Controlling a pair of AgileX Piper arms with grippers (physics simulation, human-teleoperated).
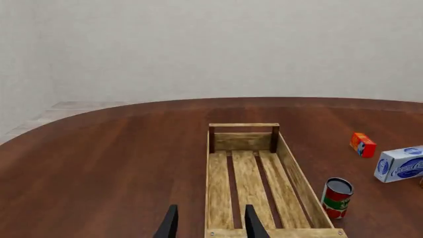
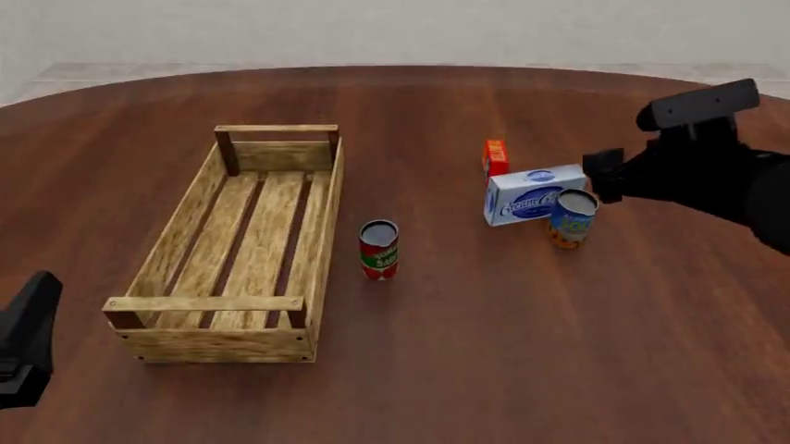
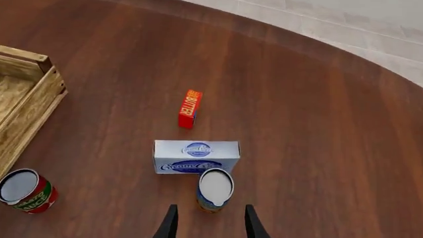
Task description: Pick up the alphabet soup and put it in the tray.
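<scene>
The alphabet soup point(image 3: 215, 191) is a blue-labelled can with an orange lower band, standing upright just in front of a white-and-blue box. It also shows in the front view point(image 2: 572, 218). My right gripper point(image 3: 210, 225) is open and empty, above and just behind the can, with its fingers apart wider than the can. The right arm point(image 2: 697, 166) hangs over the table's right side. The tray point(image 2: 324, 231) is a light-wood slatted crate on the left, with nothing in it. My left gripper point(image 1: 210, 225) is open and empty, by the tray's near left corner.
A red-and-green can point(image 2: 379, 250) stands upright just right of the tray. A white-and-blue box point(image 2: 534, 194) touches or nearly touches the alphabet soup on its far side. A small red-orange box point(image 2: 495, 157) stands beyond that. The left arm point(image 2: 25, 342) is at the near-left edge.
</scene>
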